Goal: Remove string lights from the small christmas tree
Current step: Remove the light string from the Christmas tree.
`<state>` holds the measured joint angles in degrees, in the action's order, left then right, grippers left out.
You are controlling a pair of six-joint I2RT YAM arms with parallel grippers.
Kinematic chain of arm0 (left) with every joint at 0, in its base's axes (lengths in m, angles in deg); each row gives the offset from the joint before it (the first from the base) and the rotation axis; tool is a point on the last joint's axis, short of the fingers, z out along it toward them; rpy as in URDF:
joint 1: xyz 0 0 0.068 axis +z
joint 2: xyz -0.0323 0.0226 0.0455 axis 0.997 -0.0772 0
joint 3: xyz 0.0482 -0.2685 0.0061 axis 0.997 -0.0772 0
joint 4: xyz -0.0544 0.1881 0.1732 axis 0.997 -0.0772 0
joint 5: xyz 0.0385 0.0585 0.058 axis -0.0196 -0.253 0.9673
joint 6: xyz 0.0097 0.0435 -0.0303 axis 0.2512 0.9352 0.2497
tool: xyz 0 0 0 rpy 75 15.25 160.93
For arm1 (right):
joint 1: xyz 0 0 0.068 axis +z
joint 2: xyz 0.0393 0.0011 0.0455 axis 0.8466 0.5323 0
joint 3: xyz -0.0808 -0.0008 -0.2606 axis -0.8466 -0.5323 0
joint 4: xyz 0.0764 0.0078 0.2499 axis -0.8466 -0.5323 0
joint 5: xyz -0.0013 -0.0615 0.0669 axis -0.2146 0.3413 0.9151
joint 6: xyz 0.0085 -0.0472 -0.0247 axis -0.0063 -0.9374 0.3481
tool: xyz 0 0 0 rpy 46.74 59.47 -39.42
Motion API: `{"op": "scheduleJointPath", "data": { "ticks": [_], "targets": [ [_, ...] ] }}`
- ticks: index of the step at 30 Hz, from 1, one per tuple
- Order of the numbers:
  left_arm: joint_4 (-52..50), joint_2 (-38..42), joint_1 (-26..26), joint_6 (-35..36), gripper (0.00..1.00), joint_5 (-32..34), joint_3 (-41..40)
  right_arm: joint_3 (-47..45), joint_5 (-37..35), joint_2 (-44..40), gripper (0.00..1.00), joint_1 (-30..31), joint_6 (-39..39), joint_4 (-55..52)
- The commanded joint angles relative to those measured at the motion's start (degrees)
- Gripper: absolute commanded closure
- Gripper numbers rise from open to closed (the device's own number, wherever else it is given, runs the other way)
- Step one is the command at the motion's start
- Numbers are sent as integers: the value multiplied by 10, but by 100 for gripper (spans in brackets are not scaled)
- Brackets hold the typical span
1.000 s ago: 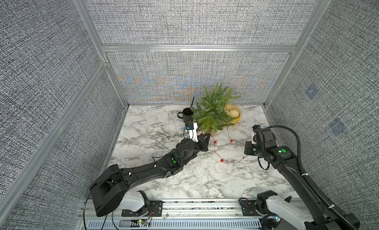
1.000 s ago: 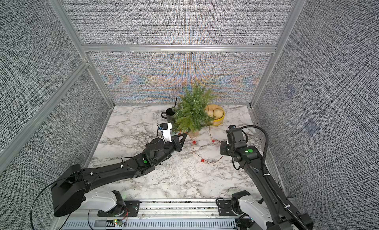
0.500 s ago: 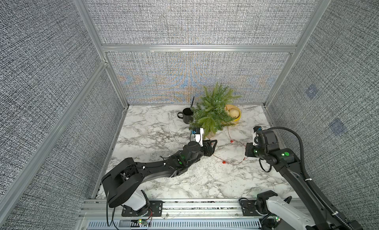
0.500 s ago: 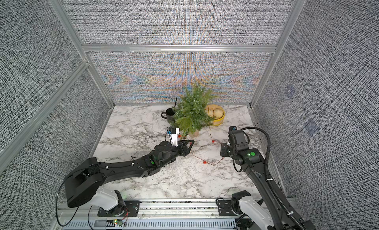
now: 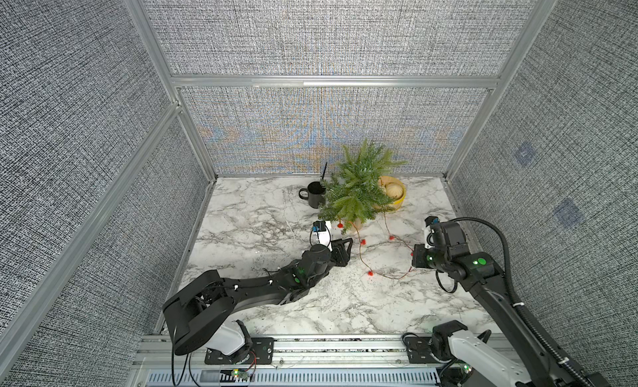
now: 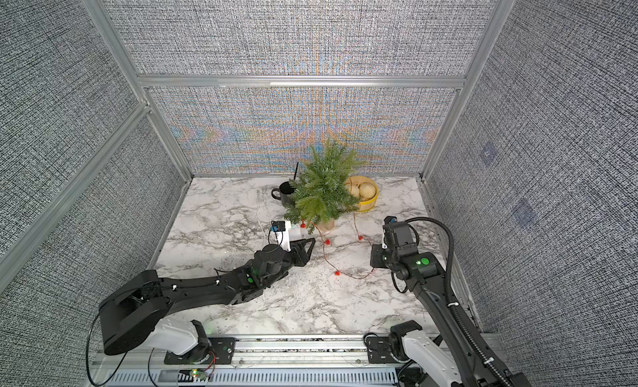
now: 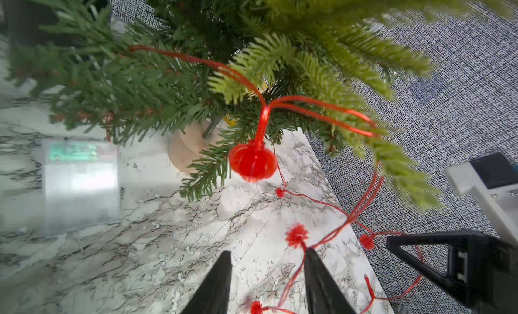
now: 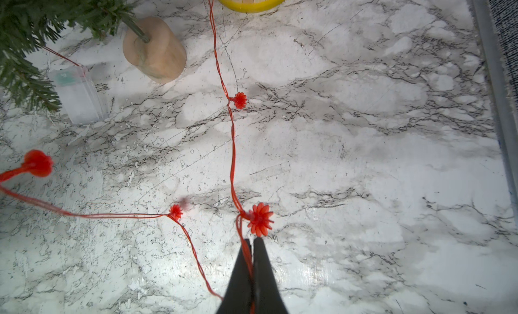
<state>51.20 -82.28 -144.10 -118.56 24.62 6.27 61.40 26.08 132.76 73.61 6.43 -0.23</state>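
Look: we see the string lights [image 8: 232, 147] as a thin red-copper wire carrying small round ribbed red bulbs. It ends in a small clear plastic box [image 8: 78, 96] with a green patch inside.
Where: most of the strand lies in loose loops on the marble table [image 5: 259, 223] between the two arms. One run climbs into the lower branches of the small christmas tree [image 5: 359, 192], where a hanging bulb [image 7: 252, 164] dangles under a branch.
Box: flat on the marble, just beside the tan wooden base [image 8: 154, 50].
Tree: upright near the back wall, between a black mug [image 5: 316, 194] and a yellow bowl [image 5: 393, 195].
Left gripper [image 7: 266, 270]: jaws apart, clamping nothing — the wire runs loose between them.
Right gripper [image 8: 251, 248]: jaws pressed together on the wire, just behind a front bulb [image 8: 260, 218].
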Motion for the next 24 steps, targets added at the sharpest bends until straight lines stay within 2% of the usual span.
{"op": "scheduleJointPath", "data": {
  "ticks": [1, 8, 14, 17, 21, 22, 24],
  "targets": [
    [27, -11, 0, 30, 47, -38, 18, 0, 7, 2, 100, 2, 1, 2],
    [88, -62, 0, 46, 41, -72, 51, -1, 5, -3, 100, 3, -1, 3],
    [93, -97, 1, 56, 41, -29, 74, -7, 7, -8, 100, 3, -1, 6],
    [97, -107, 1, 68, 48, -21, 85, -9, 9, -8, 100, 3, -1, 7],
    [72, -107, 1, 60, 76, -6, 97, -12, 10, -9, 100, 3, -2, 10],
    [64, -108, 1, 55, 82, 0, 97, -12, 12, -9, 100, 3, -2, 12],
    [72, -106, 1, 43, 86, 7, 85, -10, 12, -9, 100, 3, -1, 14]
  ]
}}
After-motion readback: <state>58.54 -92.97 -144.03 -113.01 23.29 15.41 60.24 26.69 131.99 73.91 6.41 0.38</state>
